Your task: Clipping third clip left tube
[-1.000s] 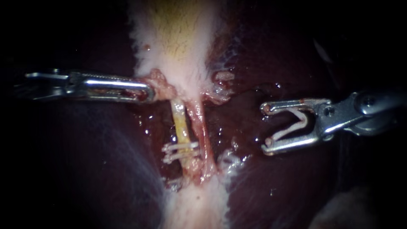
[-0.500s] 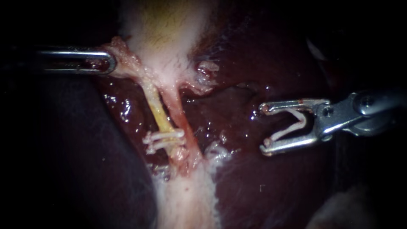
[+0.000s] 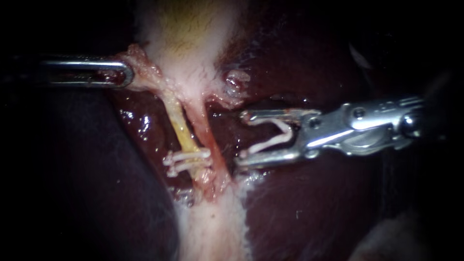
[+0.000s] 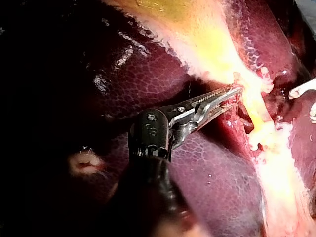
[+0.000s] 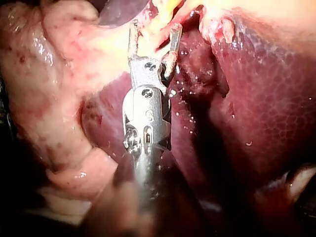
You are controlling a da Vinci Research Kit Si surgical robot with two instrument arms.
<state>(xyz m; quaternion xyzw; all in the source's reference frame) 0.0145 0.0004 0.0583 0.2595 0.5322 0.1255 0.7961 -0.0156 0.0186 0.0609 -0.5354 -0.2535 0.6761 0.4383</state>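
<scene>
The left instrument [image 3: 125,72] comes in level from the upper left of the frame. Its jaws are clamped on a tissue flap [image 3: 144,67] at the foot of the gallbladder [image 3: 188,34], a pale, yellow-tinged mass filling the top centre. In the left wrist view that instrument [image 4: 237,94] bites the ragged pink edge with only its tips, the toothed jaws a sliver apart around it.

The right instrument [image 3: 242,140] reaches in from the right edge to mid-frame. Its jaws stand wide, and a white clip [image 3: 273,137] sits bent in a V between them, one leg along each jaw, so both jaws bear on it. The jaw tips stand just right of the two tubes and go around neither. In the right wrist view the same instrument [image 5: 154,27] shows its jaws forked, with yellowish tissue just ahead of them.

From the held flap the left tube [image 3: 181,128], thin and yellow, slants down toward the lower centre. On it sit two clips [image 3: 188,159], side by side across its lower end, a little left of centre. The right tube [image 3: 207,133], reddish, runs just beside it on the right, between it and the clip-bearing jaws. Both tubes meet a pale band of tissue [image 3: 212,232] at the bottom centre. Dark, wet liver [image 3: 314,208] lies on either side.
</scene>
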